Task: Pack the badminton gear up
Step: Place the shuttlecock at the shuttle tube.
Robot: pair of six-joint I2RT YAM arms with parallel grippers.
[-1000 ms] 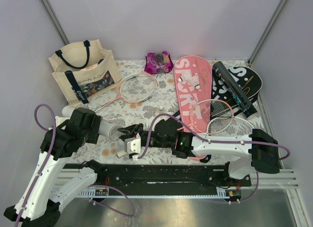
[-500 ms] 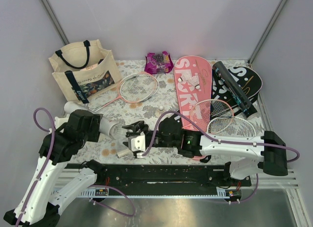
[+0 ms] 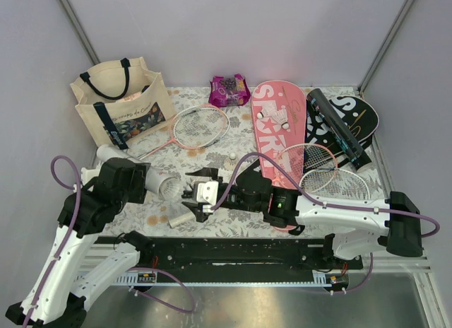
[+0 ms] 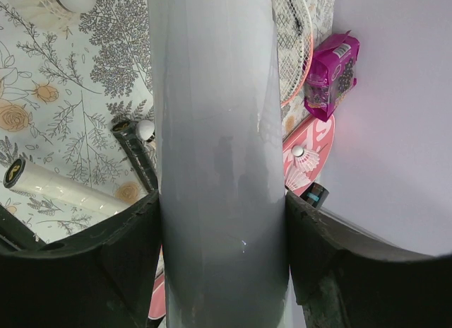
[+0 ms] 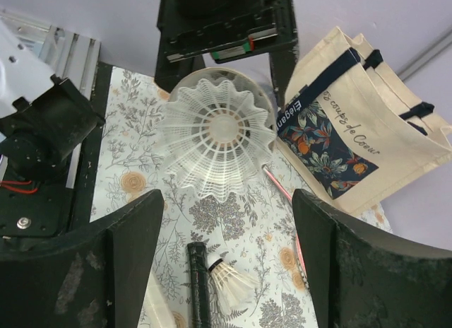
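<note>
White tube [image 4: 219, 130] is clamped mid-length by the left gripper [image 4: 222, 229], its long axis running rightward, open mouth facing the right arm. A shuttlecock [image 5: 219, 141] sits in that mouth, skirt outward. The right gripper [image 5: 226, 201], in line and just beside it, stands spread apart, holding nothing. What the tote [image 3: 120, 105] holds is hidden.

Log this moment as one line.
left gripper: shut on white tube | right gripper: open | shuttlecock: at tube mouth, skirt outward, untouched | phase: loading tube
</note>
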